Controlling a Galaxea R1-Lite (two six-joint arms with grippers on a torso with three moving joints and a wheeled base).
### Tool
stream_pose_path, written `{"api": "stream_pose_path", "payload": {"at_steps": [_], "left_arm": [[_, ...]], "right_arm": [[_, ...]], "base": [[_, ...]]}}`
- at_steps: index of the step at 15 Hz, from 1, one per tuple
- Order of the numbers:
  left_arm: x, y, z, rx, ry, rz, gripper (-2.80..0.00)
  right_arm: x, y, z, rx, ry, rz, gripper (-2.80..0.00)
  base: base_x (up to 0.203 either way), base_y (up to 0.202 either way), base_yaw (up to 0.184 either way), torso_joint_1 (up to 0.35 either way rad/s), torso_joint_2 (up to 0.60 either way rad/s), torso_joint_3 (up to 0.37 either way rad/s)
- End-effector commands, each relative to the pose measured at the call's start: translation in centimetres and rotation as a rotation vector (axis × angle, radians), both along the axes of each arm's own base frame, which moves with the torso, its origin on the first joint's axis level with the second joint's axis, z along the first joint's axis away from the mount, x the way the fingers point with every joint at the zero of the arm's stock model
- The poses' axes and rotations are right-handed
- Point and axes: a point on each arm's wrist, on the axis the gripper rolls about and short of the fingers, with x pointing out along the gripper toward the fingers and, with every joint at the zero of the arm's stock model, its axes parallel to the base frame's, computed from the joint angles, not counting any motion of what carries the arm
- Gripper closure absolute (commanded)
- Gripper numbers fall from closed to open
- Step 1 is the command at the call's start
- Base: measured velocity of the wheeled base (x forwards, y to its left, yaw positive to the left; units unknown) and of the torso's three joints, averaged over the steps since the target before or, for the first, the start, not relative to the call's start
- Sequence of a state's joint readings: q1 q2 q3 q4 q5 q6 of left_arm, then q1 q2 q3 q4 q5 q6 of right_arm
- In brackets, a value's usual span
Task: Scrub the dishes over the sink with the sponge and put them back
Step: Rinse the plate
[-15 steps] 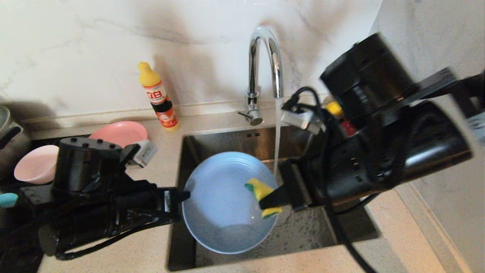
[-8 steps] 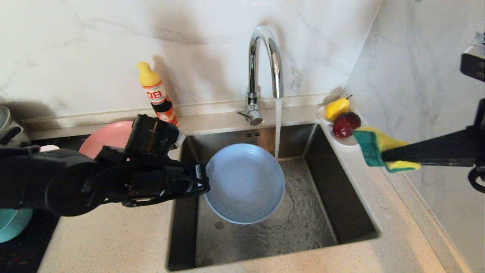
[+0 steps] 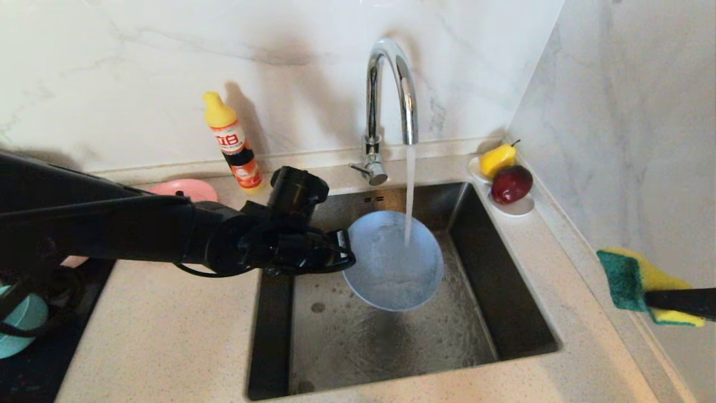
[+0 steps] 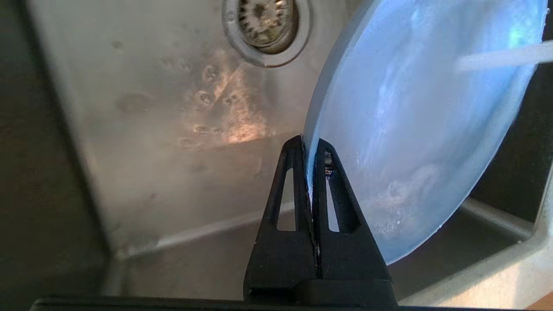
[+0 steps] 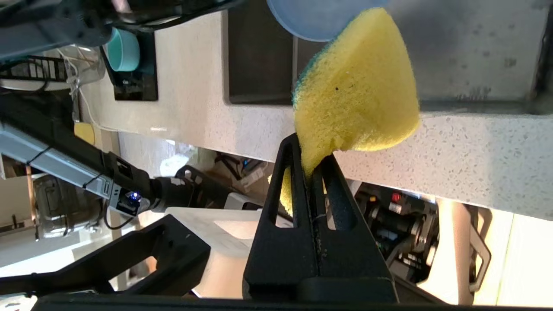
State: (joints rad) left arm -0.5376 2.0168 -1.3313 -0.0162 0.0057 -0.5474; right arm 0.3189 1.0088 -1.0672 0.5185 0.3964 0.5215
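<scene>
Between the closed fingers of the left gripper point(image 4: 310, 147), light blue plate point(image 3: 391, 260) held by its rim, tilted under the tap stream over the sink point(image 3: 503, 313). Right gripper point(image 5: 312, 151) pinches the sponge point(image 3: 632, 280) beyond the sink's right edge.

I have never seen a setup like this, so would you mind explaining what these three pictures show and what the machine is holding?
This is a two-armed robot at a kitchen sink. The wide picture comes from a camera on its head; the other two come from cameras on its wrists, looking along the fingers. The left hand is shut on the rim of a light blue plate, holding it tilted under the running tap. The right hand, off to the right beyond the sink, pinches a yellow and green sponge. On the counter stand a soap bottle and a saucer with a pear and a red fruit.
</scene>
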Motion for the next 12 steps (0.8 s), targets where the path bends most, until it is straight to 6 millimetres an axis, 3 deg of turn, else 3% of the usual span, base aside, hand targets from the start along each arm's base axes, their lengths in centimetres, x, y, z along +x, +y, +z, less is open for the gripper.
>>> {"api": "stream_pose_path", "payload": {"at_steps": [1, 7, 9, 12], "left_arm": [[0.7, -1.2, -0.9, 0.002, 0.009, -0.016, 0.0], [-0.1, -5.0, -1.3, 0.006, 0.014, -0.101, 0.0], [-0.2, -4.9, -1.4, 0.01, 0.022, -0.096, 0.0], [-0.2, -3.0, -1.0, 0.105, 0.019, 0.024, 0.0]], "right_arm": [[-0.7, -0.2, -0.2, 0.005, -0.004, -0.002, 0.0], [-1.0, -0.4, -1.4, -0.005, 0.022, -0.001, 0.0], [-1.0, -0.4, -1.5, -0.006, 0.026, -0.001, 0.0], [-1.1, -0.4, -1.7, -0.007, 0.03, 0.0, 0.0]], "base": [[0.0, 0.0, 0.0, 0.0, 0.0, 0.0], [0.0, 0.0, 0.0, 0.0, 0.0, 0.0], [0.0, 0.0, 0.0, 0.0, 0.0, 0.0], [0.0, 0.0, 0.0, 0.0, 0.0, 0.0]]}}
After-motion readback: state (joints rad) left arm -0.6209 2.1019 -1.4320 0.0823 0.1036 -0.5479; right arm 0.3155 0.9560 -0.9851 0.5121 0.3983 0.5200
